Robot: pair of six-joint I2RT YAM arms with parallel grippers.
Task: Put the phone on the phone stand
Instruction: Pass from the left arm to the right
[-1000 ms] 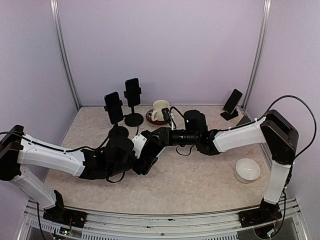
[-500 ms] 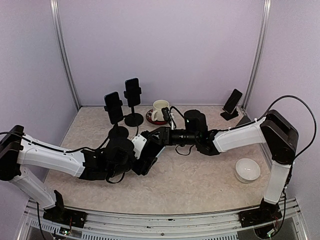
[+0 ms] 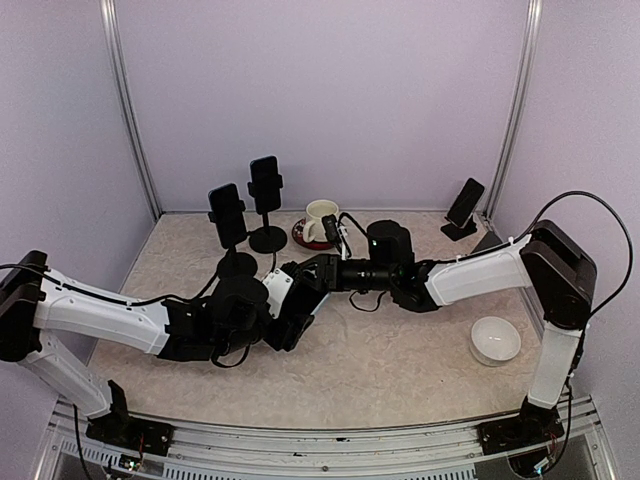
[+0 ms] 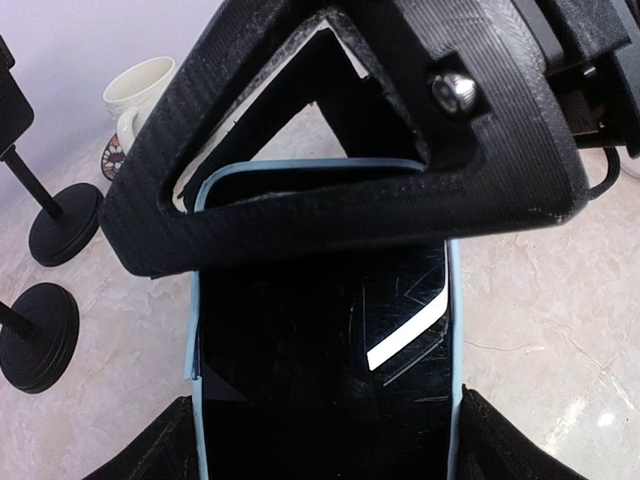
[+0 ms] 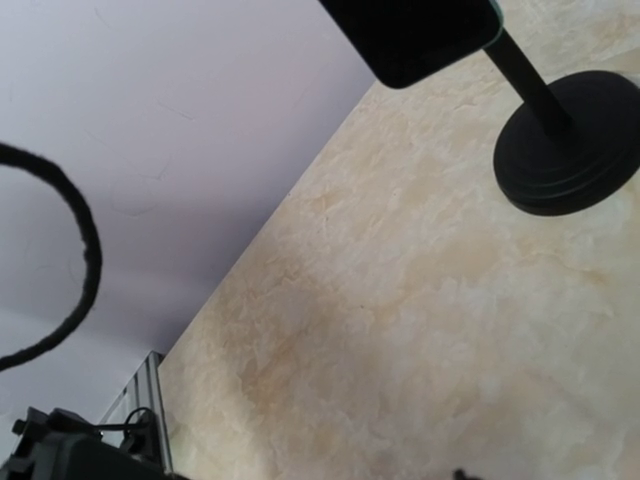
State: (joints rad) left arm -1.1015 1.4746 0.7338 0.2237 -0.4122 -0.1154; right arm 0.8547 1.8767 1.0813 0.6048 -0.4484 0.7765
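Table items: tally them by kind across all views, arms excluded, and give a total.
Phones: 4
Phone stands: 3
White mug: 1
Coaster: 1
White bowl: 1
Total: 10

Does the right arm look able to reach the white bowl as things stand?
Probably yes: the bowl lies in the open beside that arm, though the right gripper is at the phone.

Black phone [image 4: 320, 330] edged pale blue, beige marbled table [image 3: 400, 360], white bowl [image 3: 496, 340]
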